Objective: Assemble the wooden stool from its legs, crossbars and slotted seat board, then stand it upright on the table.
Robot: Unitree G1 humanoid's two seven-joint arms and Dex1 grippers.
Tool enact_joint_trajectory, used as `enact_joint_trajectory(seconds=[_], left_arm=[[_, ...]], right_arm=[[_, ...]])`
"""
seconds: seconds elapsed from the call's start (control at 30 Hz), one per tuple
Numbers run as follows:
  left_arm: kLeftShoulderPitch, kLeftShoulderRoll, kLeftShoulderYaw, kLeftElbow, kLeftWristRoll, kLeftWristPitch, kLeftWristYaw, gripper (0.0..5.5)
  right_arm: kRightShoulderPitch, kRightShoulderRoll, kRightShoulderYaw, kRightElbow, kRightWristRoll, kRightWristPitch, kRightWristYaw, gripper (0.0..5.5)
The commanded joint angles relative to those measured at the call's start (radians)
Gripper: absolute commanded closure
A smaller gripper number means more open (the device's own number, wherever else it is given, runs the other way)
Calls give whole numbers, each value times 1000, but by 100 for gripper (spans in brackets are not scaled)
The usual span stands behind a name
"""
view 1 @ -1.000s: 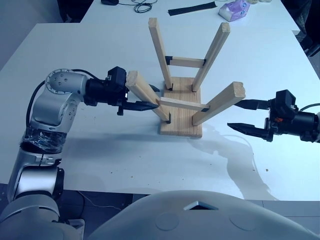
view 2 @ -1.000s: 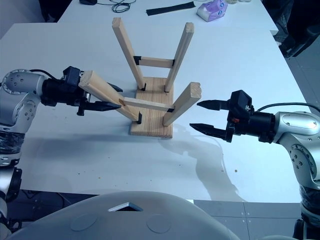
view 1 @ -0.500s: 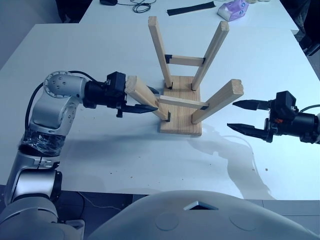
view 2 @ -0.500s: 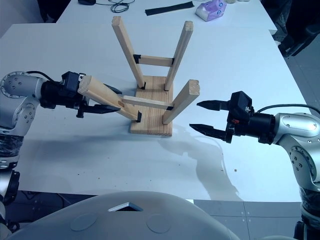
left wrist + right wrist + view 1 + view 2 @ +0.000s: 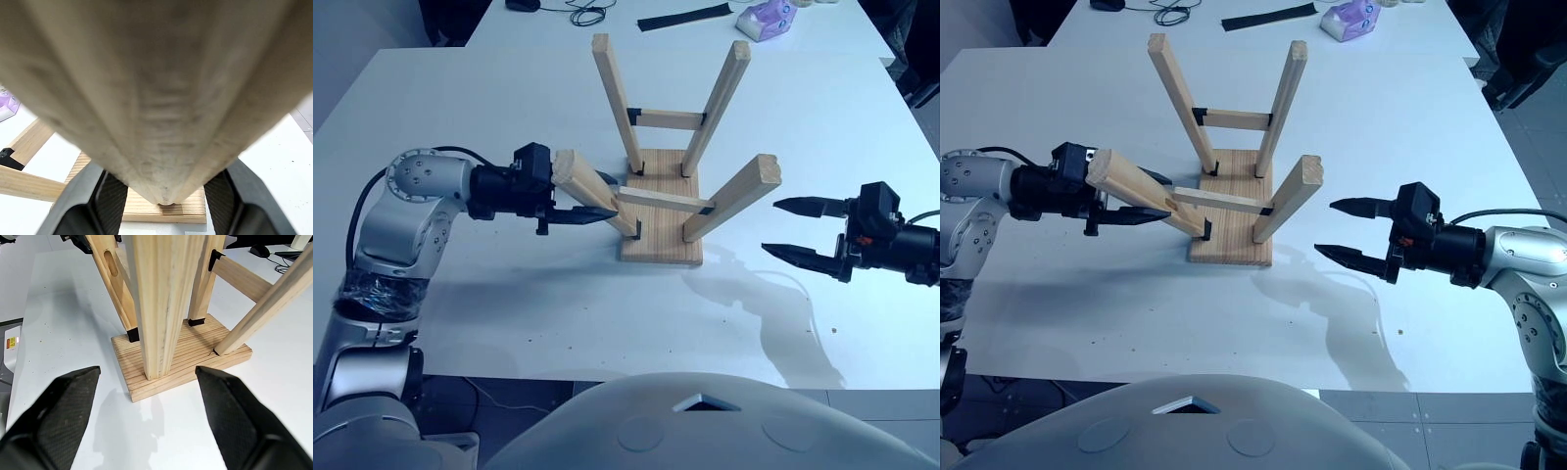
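The wooden stool stands upside down on the white table, its slotted seat board (image 5: 661, 250) flat on the surface and its legs pointing up. The far crossbar joins its two legs; the near one's left end is still out of the near-left leg's slot. My left gripper (image 5: 597, 201) is shut on the leaning near-left leg (image 5: 578, 171), which looms between its fingers (image 5: 105, 200) in the left wrist view. My right gripper (image 5: 770, 225) hangs open a short way to the right of the near-right leg (image 5: 729, 201), touching nothing; its fingers (image 5: 58, 416) frame that leg (image 5: 164, 298) and the seat board (image 5: 181, 357).
At the table's far edge lie a purple pack (image 5: 759, 18), a black strip (image 5: 685, 18) and cables (image 5: 592, 12). Bare tabletop (image 5: 509, 313) stretches on both sides of the stool and toward the near edge.
The head view has shifted slightly. My left gripper, still holding the leg, has drifted a little left. The gap between my right gripper and the near-right leg has widened a bit.
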Motion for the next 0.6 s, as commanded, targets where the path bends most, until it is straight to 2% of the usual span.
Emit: enact_joint_trajectory(seconds=[0.03,0.6], left_arm=[[60,54,-65,67,117,78,-4,347],[2,70,-89,174,157,32,-12,347]], right_arm=[[-2,1,-11,-15,4,-6,-14,192],[-39,15,11,-55,58,4,-79,192]])
